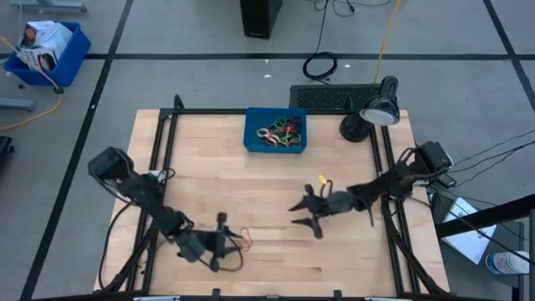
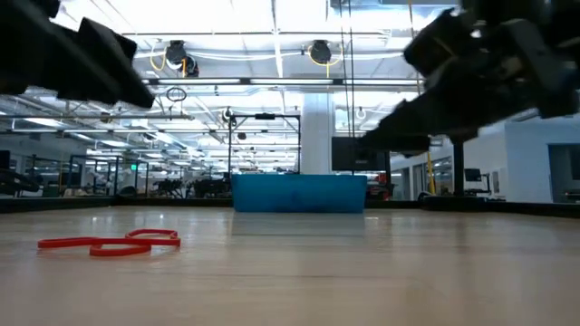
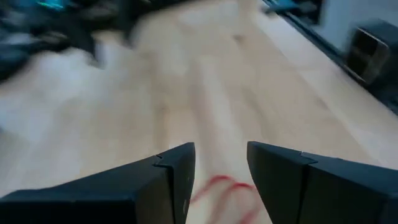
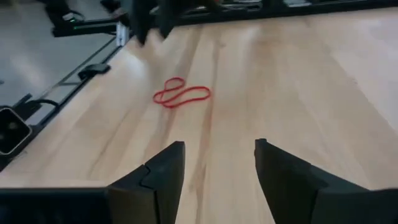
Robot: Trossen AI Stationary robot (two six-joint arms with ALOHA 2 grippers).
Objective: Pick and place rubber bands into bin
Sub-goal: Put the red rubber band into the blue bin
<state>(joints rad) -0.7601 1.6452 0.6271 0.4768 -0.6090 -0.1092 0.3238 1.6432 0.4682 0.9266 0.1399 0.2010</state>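
The small blue bin (image 1: pixel 275 142) stands at the table's far middle with several coloured rubber bands (image 1: pixel 278 132) in it; it also shows in the low view (image 2: pixel 299 194). A red rubber band (image 1: pixel 244 238) lies flat on the table near the front left, and it shows in the low view (image 2: pixel 113 243) and the right wrist view (image 4: pixel 181 93). My left gripper (image 1: pixel 223 242) is open just left of it, and the band (image 3: pixel 221 186) lies between and ahead of its fingertips (image 3: pixel 221 171). My right gripper (image 1: pixel 303 211) is open and empty over the table's middle right, pointing toward the red band.
A small yellow-orange tag is on the cable of my right arm. A black desk lamp (image 1: pixel 374 115) stands at the far right corner. Black frame rails (image 1: pixel 163 150) run along the table's sides. A larger blue bin (image 1: pixel 71 52) sits on the floor, far left.
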